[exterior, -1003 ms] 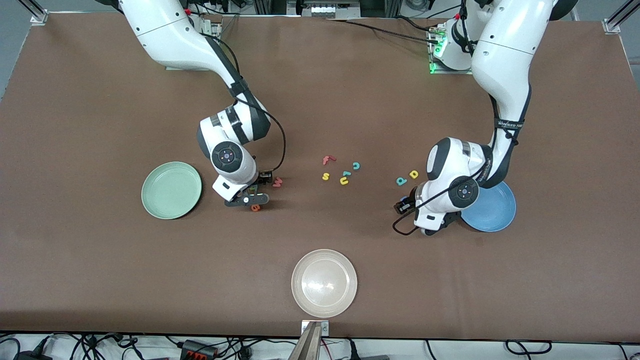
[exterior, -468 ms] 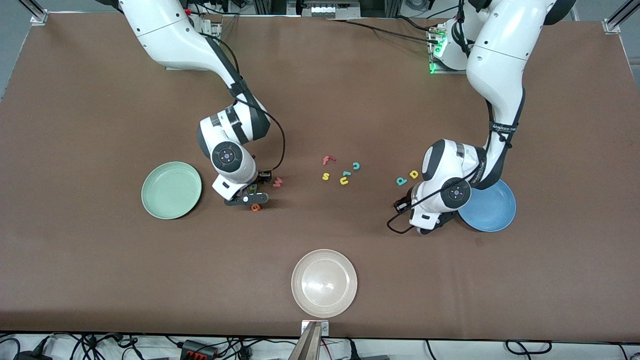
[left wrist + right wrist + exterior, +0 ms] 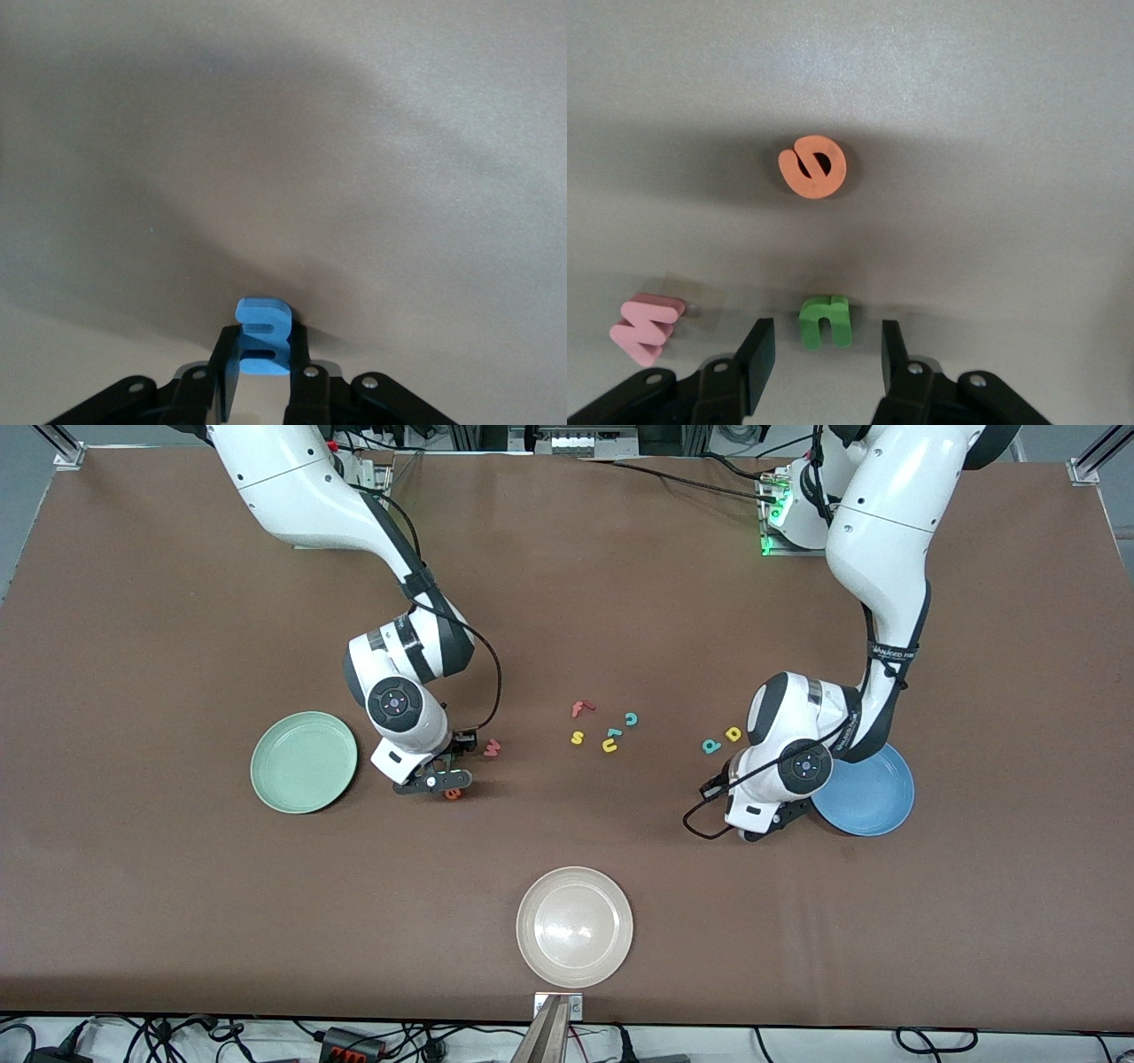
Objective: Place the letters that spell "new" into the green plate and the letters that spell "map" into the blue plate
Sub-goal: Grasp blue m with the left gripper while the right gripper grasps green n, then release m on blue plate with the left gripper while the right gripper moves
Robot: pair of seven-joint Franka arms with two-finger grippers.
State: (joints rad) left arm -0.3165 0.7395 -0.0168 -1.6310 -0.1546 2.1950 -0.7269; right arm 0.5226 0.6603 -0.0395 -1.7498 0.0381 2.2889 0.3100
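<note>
While the left tool [image 3: 262, 376] pinches the blue "m" [image 3: 263, 336] low over the desk [image 3: 177, 886] beside the blue plate [image 3: 873, 797], the right tool [image 3: 824, 363] stands open around the green "n" [image 3: 825, 320], near the orange "e" [image 3: 814, 166] and pink "w" [image 3: 645, 326]

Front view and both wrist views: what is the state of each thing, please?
left claw: shut on blue "m"
right claw: open, astride green "n"
orange "e": flat on table
pink "w": flat on table
green plate: empty
blue plate: empty
white plate: empty
</note>
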